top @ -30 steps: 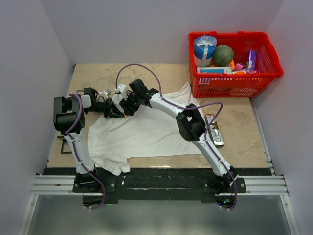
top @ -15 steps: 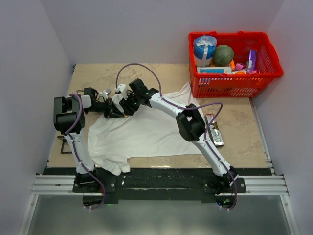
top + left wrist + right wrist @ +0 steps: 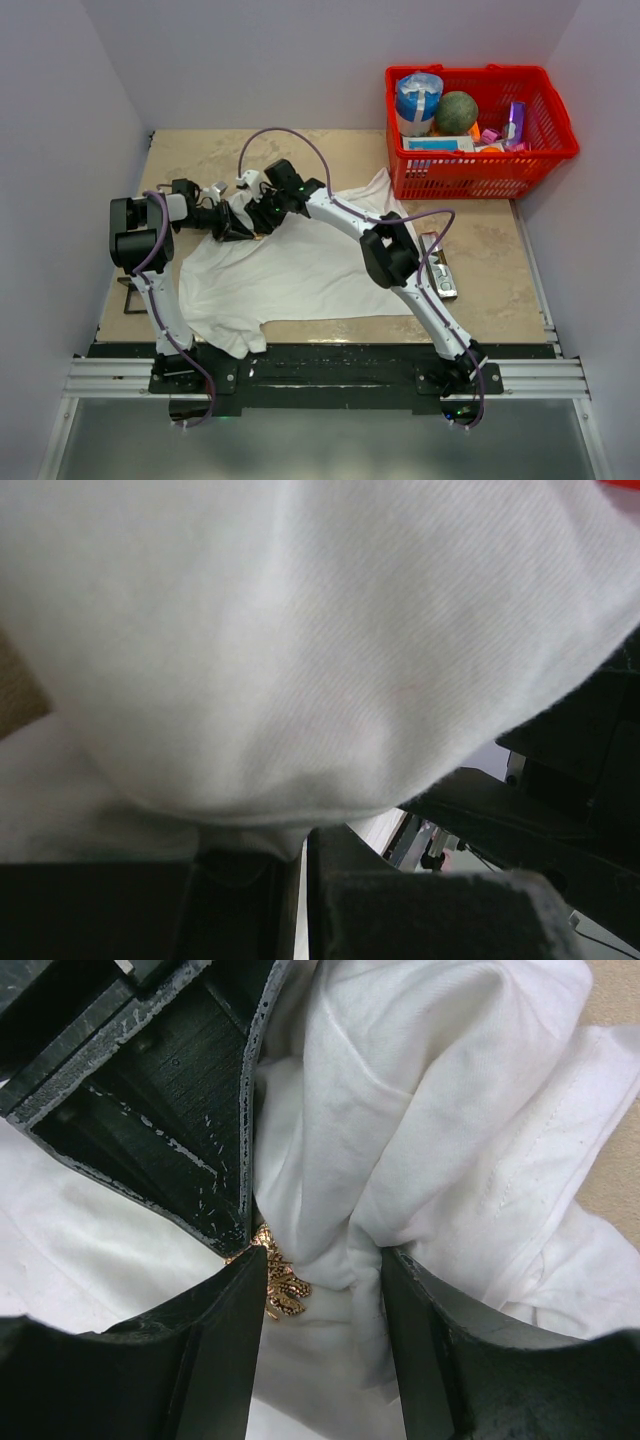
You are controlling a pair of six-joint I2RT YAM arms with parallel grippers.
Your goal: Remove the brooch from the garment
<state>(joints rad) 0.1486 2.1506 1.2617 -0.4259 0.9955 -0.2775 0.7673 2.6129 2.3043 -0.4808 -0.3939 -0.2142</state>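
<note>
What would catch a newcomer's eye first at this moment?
The garment, a white shirt, lies spread across the middle of the table, and the left arm and right arm meet over its far-left part. In the right wrist view the tiny gold brooch glints on the cloth, at the inner edge of one of the open right jaws. A red basket of odds and ends sits at the far right.

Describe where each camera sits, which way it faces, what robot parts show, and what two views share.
Top external: overhead, from behind, facing down at the garment; left arm and right arm show.
Left wrist: pressed close to the garment; own fingers at bottom.
Right wrist: faces the brooch by its fingers.
Shared: all three show the garment.
</note>
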